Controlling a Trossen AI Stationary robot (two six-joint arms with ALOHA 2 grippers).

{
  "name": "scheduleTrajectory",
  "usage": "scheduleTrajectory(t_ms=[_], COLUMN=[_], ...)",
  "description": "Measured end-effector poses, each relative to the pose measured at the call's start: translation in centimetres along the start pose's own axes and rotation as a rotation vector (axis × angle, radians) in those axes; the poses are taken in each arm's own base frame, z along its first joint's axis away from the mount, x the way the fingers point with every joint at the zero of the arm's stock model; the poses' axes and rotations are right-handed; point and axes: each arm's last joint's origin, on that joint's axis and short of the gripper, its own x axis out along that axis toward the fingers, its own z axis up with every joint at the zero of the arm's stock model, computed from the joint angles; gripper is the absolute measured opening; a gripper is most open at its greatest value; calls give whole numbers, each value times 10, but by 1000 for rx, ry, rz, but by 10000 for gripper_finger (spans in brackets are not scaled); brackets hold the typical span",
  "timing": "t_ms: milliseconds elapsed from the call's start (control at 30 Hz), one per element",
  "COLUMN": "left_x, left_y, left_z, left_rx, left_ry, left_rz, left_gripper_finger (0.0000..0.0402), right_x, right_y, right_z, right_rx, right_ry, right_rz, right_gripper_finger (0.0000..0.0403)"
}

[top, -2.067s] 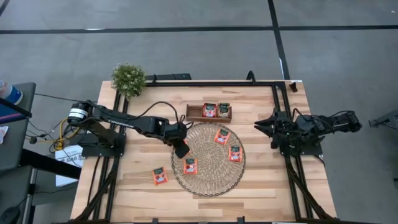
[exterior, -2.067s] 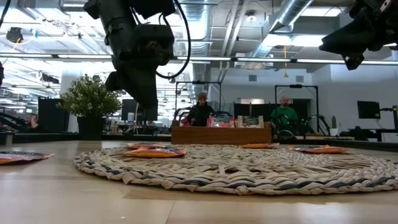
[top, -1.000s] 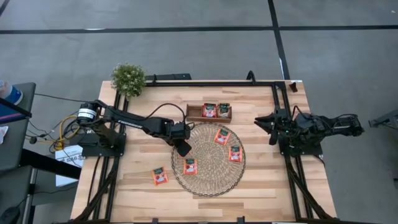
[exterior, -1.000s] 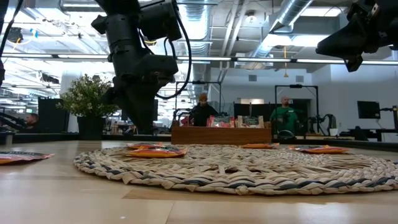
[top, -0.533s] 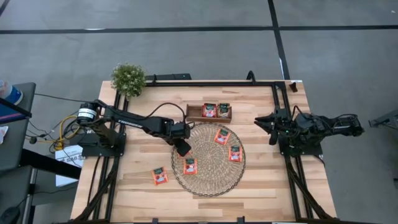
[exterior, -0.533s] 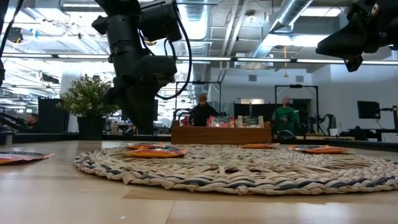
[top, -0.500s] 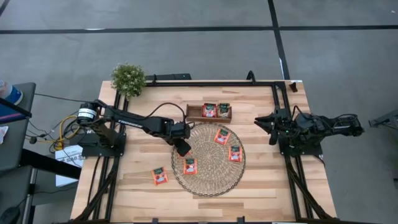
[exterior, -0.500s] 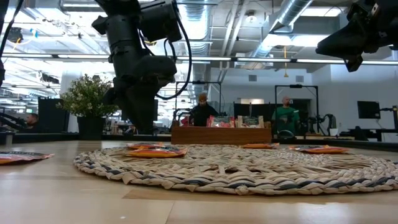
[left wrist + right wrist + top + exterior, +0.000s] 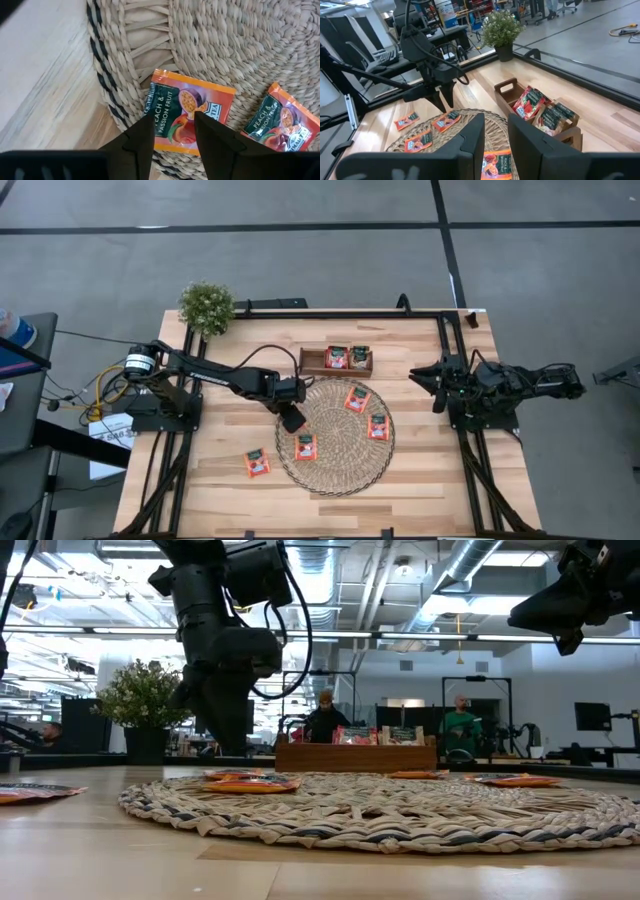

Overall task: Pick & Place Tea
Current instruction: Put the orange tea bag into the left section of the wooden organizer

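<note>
Now the left gripper (image 9: pixel 172 127) hangs over the edge of the straw mat (image 9: pixel 335 435) with its fingers apart and nothing in them, likely lined up to grab the red tea packet (image 9: pixel 187 117) lying flat right below, an oblong one, its words running across the fingers.

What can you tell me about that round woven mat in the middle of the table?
The round woven straw mat lies flat on the wooden table, just in front of the small wooden tray. It is pale braided straw coiled in rings, with dark strands along its rim. Four red-orange tea sachets rest on it; a fifth lies off it on the table. The left end effector hangs over its left edge, fingers apart.
</note>
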Motion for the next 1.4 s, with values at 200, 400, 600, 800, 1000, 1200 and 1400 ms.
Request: scheduleTrajectory(t_ms=[200,400,600,800,1000,1200,1400], left_x=[0,11,26,28,28,28,28], left_y=[0,1,3,3,4,4,4], left_z=[0,-2,-5,-5,-6,-6,-6], left_rx=[49,76,77,77,77,77,75], left_ry=[1,38,86,94,96,96,96], left_rz=[1,23,53,57,62,61,62], left_gripper_finger=[112,103,103,94,52,7,0], right_x=[0,0,0,0,0,0,0], right_y=[0,0,0,0,0,0,0], right_z=[0,0,0,0,0,0,0], right_rx=[0,0,2,2,3,7,8], right_ry=[0,0,-1,-1,-1,0,0], right_rz=[0,0,0,1,1,1,1], right_gripper_finger=[77,77,77,77,77,77,77])
